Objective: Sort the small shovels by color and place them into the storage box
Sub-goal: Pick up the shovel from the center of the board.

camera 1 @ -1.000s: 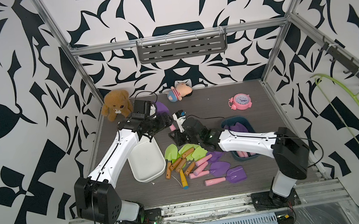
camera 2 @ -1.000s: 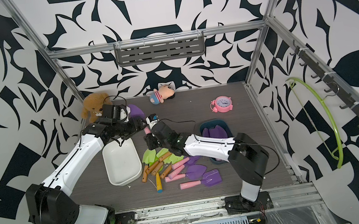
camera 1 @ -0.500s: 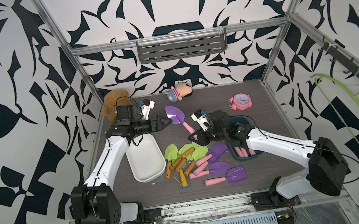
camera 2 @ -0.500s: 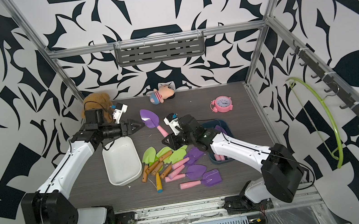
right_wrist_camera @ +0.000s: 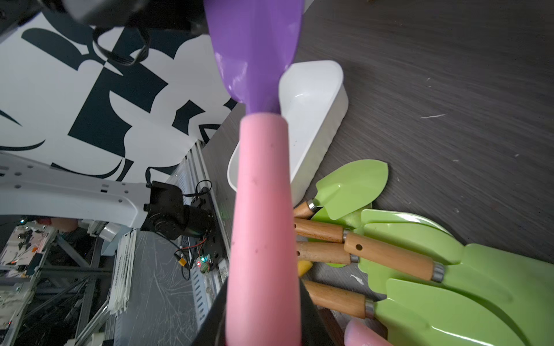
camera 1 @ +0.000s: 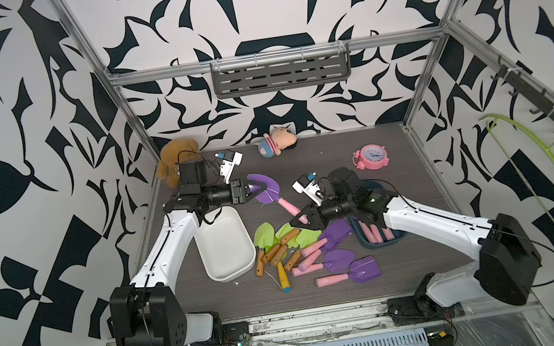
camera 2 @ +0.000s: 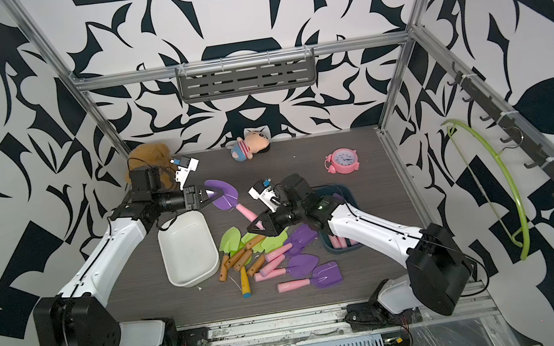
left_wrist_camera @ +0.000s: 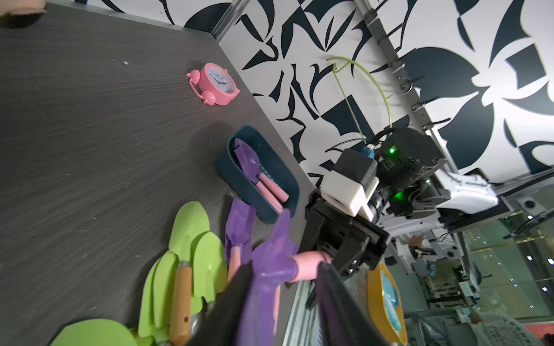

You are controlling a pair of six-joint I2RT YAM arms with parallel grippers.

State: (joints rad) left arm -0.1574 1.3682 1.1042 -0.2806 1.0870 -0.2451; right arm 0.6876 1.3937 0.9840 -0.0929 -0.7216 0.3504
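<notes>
Above the middle of the table (camera 1: 323, 145), a little toward its left edge, I hold one purple shovel (camera 1: 268, 190) in the air between both arms. My left claw (camera 1: 258, 186) is pinched onto the blade, and my right claw (camera 1: 297, 221) is clamped on the end of the pink handle, which the right wrist view shows plainly.

Judging by how things lie, I am somewhere short of halfway. The dark blue box (left_wrist_camera: 223, 167) by the right edge holds the stored purple shovels (left_wrist_camera: 254, 170), a few of them with pink handles. The white box (camera 1: 224, 251) toward the left edge holds nothing yet. Between the two boxes the heap waits: the green shovels (camera 1: 264, 235) with brown handles, the yellow-handled shovel (camera 1: 284, 279) with its blue tip, and the loose purple shovels (camera 1: 339, 257) nearer the front edge. The one I hold belongs, I judge, in the dark blue box.

No brand or label is readable on any shovel or box. The pink alarm clock (camera 1: 372, 157) toward the far right corner shows a dial, but its numerals are too small to read
</notes>
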